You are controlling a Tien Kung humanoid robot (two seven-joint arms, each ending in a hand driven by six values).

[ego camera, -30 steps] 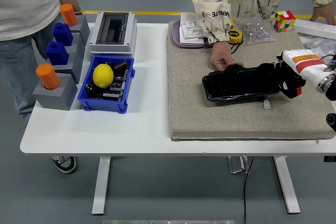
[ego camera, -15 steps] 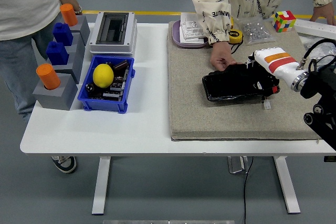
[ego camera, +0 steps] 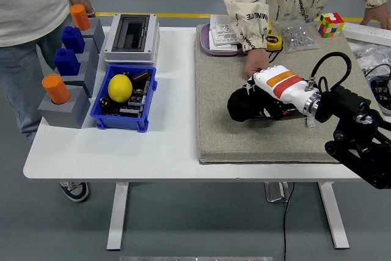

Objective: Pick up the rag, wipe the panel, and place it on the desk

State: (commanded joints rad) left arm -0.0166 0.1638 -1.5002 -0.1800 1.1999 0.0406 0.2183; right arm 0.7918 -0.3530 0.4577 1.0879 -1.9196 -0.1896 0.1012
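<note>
Right hand (ego camera: 247,105), black-fingered with a white and orange wrist shell, has swept leftward along the flat black rectangular panel (ego camera: 287,112) over the last second: it was at the panel's right end, then mid-panel, and now sits over the left end. Reads as a wiping stroke in progress, close to the end of one pass.

The panel lies on the grey felt mat (ego camera: 220,132), which covers the right half of the white tabletop (ego camera: 165,145). A person in a cream printed sleeve stands at the far side with one hand (ego camera: 257,63) resting at the panel's far edge, apparently steadying it; that hand has not shifted.

Hard to make out: the rag is not distinguishable. The black fingers are curled down over a dark mass at the panel's left end, so black rag, black fingers and black panel merge. Likely the rag is bunched under the palm, but the grip cannot be confirmed. Most of the panel is now hidden behind the forearm; only a sliver shows under the wrist.

Left arm is not in view.

Placing the rag on the tabletop is not yet done.
</note>
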